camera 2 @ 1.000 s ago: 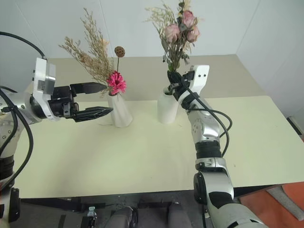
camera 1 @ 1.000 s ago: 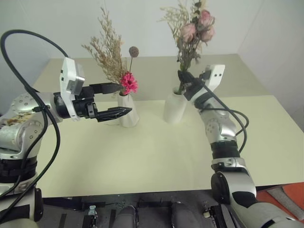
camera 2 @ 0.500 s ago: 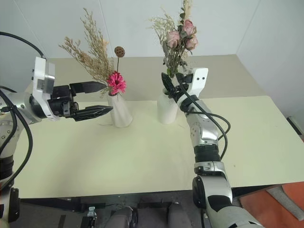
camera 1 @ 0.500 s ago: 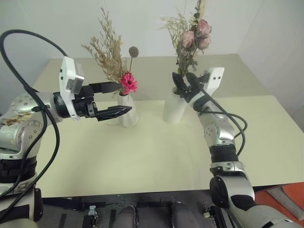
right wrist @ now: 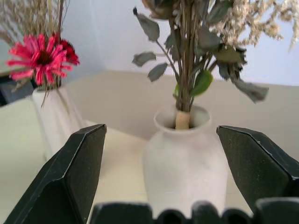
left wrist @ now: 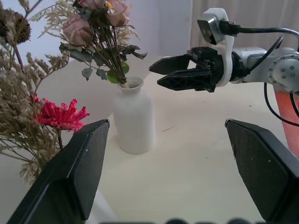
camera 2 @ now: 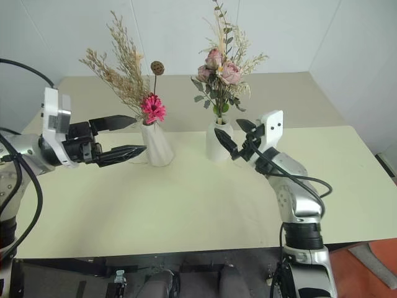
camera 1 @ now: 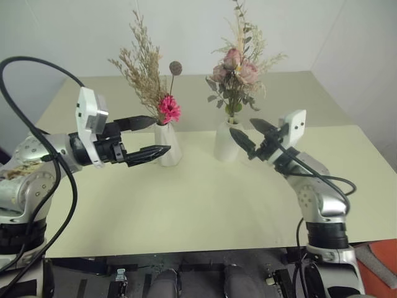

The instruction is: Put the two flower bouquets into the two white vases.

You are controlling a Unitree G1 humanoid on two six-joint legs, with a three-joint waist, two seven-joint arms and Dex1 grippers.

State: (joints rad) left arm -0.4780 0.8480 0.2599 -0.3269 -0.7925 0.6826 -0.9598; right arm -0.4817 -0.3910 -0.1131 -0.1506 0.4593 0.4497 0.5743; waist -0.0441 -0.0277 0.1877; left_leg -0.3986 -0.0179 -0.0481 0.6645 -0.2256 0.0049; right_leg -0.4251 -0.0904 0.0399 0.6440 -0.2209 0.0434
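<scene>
The magenta daisy bouquet [camera 1: 151, 77] stands in the tall cone vase [camera 1: 168, 145]. In the rounded vase [camera 1: 226, 143] stands the pale pink rose bouquet [camera 1: 235, 67], its stems down in the neck [right wrist: 182, 119]. My left gripper [camera 1: 159, 133] is open just left of the cone vase, one finger [camera 1: 147, 152] in front of it, holding nothing. Just right of the rounded vase, my right gripper [camera 1: 243, 128] hangs open and empty, clear of the stems. The left wrist view shows both vases [left wrist: 134, 116] and the right gripper [left wrist: 156, 77].
The vases stand mid-way back on a cream table [camera 1: 186, 205]. A second tabletop [camera 1: 291, 93] continues behind them up to white walls. The table's front edge [camera 1: 186, 251] runs near me, and an orange-red patch of floor [camera 1: 378, 254] shows at the lower right.
My right gripper opened, let go of the rose stems and drew back toward me and to the right. The rose bouquet dropped lower into the rounded vase. The left arm stayed put.
</scene>
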